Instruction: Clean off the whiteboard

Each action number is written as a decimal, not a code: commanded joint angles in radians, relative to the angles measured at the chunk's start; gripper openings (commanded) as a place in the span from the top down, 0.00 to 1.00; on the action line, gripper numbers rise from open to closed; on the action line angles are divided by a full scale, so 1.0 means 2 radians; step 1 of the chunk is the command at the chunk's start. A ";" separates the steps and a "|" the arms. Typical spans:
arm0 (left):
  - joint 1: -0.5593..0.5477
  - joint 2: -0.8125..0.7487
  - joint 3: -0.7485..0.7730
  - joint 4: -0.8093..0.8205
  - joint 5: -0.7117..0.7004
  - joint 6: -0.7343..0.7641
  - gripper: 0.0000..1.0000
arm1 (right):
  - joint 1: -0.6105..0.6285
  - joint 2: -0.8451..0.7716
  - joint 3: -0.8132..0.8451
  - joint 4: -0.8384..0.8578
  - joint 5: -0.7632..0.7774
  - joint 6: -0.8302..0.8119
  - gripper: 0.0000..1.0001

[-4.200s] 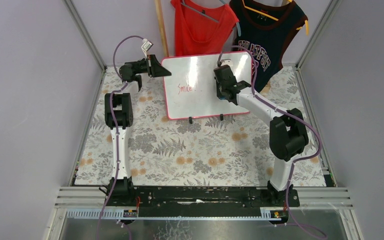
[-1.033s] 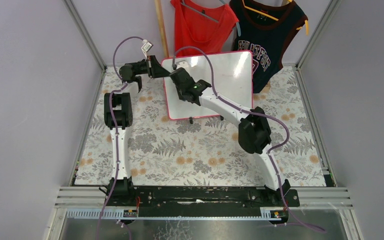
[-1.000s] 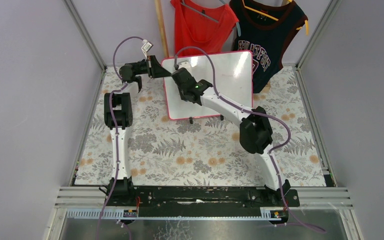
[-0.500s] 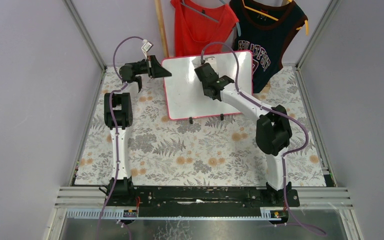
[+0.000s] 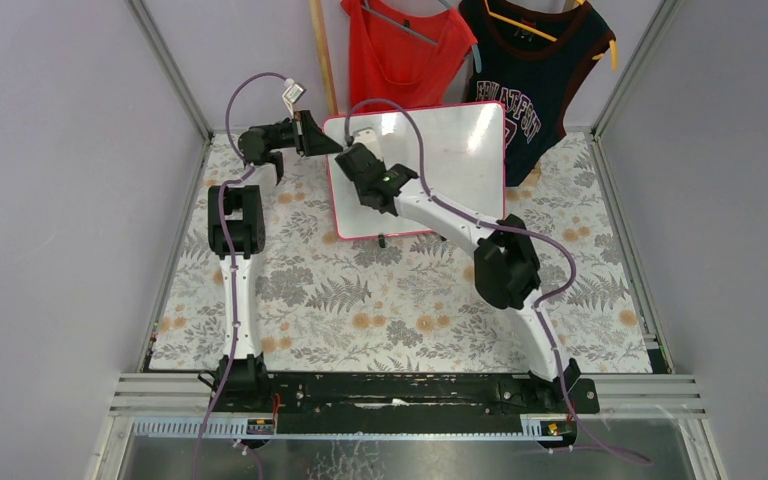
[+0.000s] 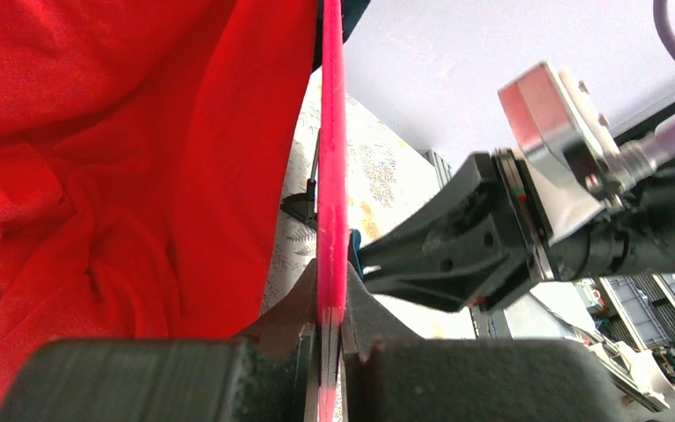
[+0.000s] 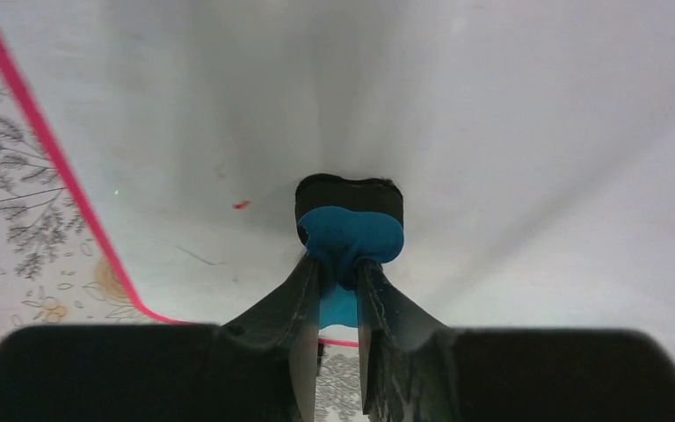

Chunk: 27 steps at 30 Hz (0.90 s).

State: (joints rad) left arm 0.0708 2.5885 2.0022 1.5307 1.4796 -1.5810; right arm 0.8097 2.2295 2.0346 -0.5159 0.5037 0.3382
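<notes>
Lilac walls (image 5: 50,200); floral tablecloth (image 5: 360,295); red top (image 5: 400,55), dark jersey (image 5: 535,50) hanging at back.

Whiteboard (image 5: 440,160), pink-framed, propped upright, nearly clean

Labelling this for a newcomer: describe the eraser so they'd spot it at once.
Find the whiteboard, the big white panel with a pink-red frame at the far end of the flowered table. The right gripper is shut on the eraser against its face: a small blue block with a black pad, the only blue thing there.
</notes>
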 commanded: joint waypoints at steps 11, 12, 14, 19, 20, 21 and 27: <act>-0.012 -0.027 -0.019 0.036 0.071 -0.030 1.00 | 0.042 0.090 0.113 -0.012 -0.054 0.015 1.00; -0.011 -0.026 -0.019 0.036 0.071 -0.030 1.00 | 0.042 0.090 0.111 -0.012 -0.050 0.014 1.00; -0.012 -0.025 -0.019 0.036 0.070 -0.030 1.00 | 0.042 0.088 0.109 -0.014 -0.038 0.008 1.00; -0.012 -0.024 -0.015 0.036 0.072 -0.032 1.00 | 0.021 0.069 0.090 -0.024 -0.006 -0.001 1.00; -0.012 -0.024 -0.015 0.036 0.072 -0.032 1.00 | 0.012 0.060 0.079 -0.023 -0.005 0.002 1.00; -0.012 -0.025 -0.014 0.036 0.073 -0.032 1.00 | 0.004 0.048 0.063 -0.015 -0.005 0.002 1.00; -0.012 -0.022 -0.012 0.036 0.074 -0.034 1.00 | -0.055 -0.045 -0.040 0.020 0.002 -0.011 1.00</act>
State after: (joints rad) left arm 0.0692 2.5793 1.9785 1.5333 1.4742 -1.5684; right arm 0.8440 2.2730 2.0506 -0.5087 0.4225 0.3458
